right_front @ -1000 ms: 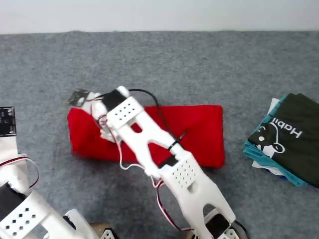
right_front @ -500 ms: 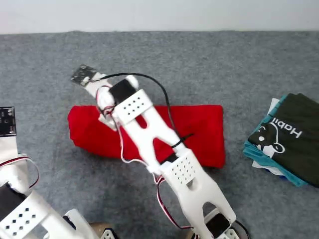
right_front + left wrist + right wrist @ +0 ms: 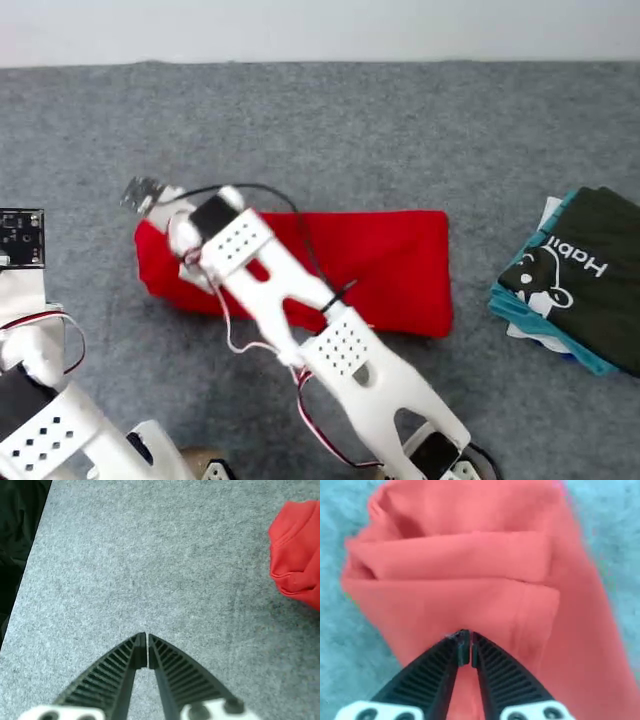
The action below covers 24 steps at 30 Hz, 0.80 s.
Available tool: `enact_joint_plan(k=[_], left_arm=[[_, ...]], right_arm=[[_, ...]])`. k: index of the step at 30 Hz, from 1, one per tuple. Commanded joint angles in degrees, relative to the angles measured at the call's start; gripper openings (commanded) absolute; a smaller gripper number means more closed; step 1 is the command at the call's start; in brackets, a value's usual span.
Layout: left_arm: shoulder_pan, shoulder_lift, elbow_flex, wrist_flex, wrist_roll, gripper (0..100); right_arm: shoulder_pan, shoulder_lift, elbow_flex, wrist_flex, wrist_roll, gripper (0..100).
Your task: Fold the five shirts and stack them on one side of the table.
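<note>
the right arm (image 3: 330, 345), white perforated plastic with loose red and black wires, stretches from the near edge slantwise across the table (image 3: 400, 130); its wrist sits over the left end of the red shirt (image 3: 390, 265); the right gripper (image 3: 465, 647) points down at the cloth, its black ribbed fingers (image 3: 427, 675) brought together at the tips; whether a pinch of cloth sits between them cannot be told; the left arm (image 3: 40, 430) is tucked at the near left corner, well apart from the shirt; the left gripper (image 3: 147, 652) hangs over bare table, its ribbed fingers likewise closed tip to tip with nothing between; the table top is a grey, nubbly, felt-like mat; the red shirt lies near the middle of it, folded into a long flat band, soft and matte, with a straight right edge and a bunched, rounded left end where folds and a seam overlap; at the right edge rests a stack (image 3: 575, 280) of folded shirts, a dark one with white print on top, teal and white layers under it
</note>
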Motion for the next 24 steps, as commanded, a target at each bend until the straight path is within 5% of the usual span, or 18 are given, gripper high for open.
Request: enact_joint_plan(k=[1, 9, 17, 24], left_arm=[[0.1, -0.7, -1.4, 0.3, 0.4, 2], [0.0, -0.7, -1.0, 0.3, 0.4, 2], [0.0, -0.7, -1.0, 0.3, 0.4, 2], [0.0, -0.7, -1.2, 0.3, 0.5, 2]], right_arm=[[-2.0, 0.5, -1.4, -0.9, -0.2, 1.6], [-3.3, -2.2, -13.0, 2.4, -0.2, 1.8], [-7.8, 5.6, -9.1, -2.5, -0.1, 1.4], [-3.0, 2.7, -18.2, 8.3, -0.4, 1.4]])
